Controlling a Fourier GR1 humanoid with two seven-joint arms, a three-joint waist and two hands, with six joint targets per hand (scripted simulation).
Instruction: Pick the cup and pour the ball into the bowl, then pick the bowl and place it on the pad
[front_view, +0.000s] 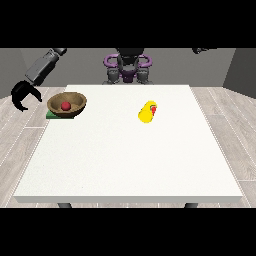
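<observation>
Bowl (67, 104) holding ball (65, 106) on pad (52, 115), cup (147, 112) tipped over

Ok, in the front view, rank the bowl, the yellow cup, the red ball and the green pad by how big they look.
1. Wooden bowl, widest.
2. Yellow cup, lying on its side.
3. Red ball, inside the bowl.
Green pad: unranked; only its edge shows from under the bowl.
</observation>
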